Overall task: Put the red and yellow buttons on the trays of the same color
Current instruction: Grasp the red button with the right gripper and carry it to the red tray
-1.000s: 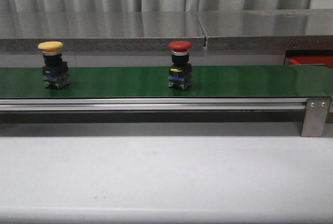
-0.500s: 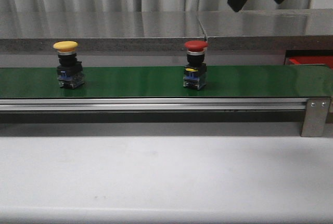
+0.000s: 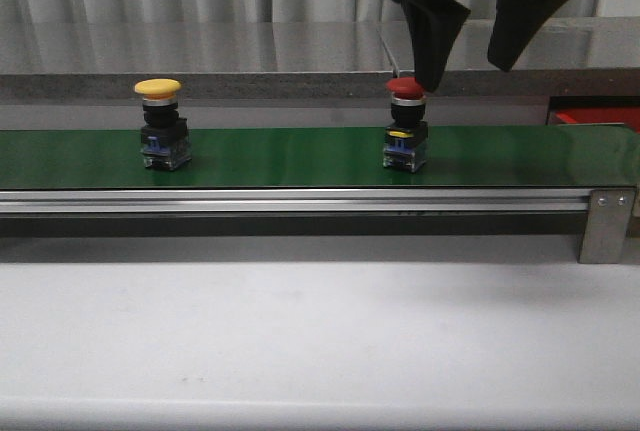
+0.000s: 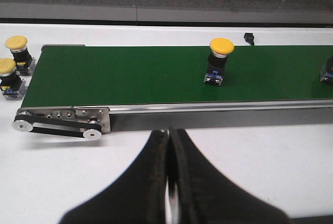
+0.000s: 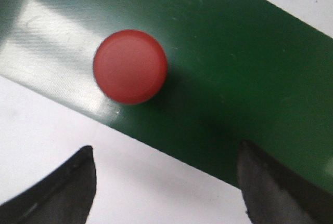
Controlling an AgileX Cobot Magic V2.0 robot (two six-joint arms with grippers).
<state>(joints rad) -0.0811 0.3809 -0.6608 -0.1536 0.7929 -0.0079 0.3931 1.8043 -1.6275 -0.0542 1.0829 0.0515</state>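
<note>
Front view: right gripper (image 3: 468,51) hangs above the green conveyor belt (image 3: 290,156), jaws spread wide, one finger just beside the red push-button (image 3: 406,127) near the belt's right end. A yellow push-button (image 3: 160,124) stands toward the left end. A sliver of red tray (image 3: 596,118) shows past the right end.

Left wrist view: left gripper (image 4: 168,182) is pressed together, holding nothing, over the white table (image 4: 260,161) at the belt's near edge.

Right wrist view: the red cap sits off-centre between the spread fingers (image 5: 67,180).

Judgement: reach-to-grasp step; next calls for centring, descending, then clamping.
</note>
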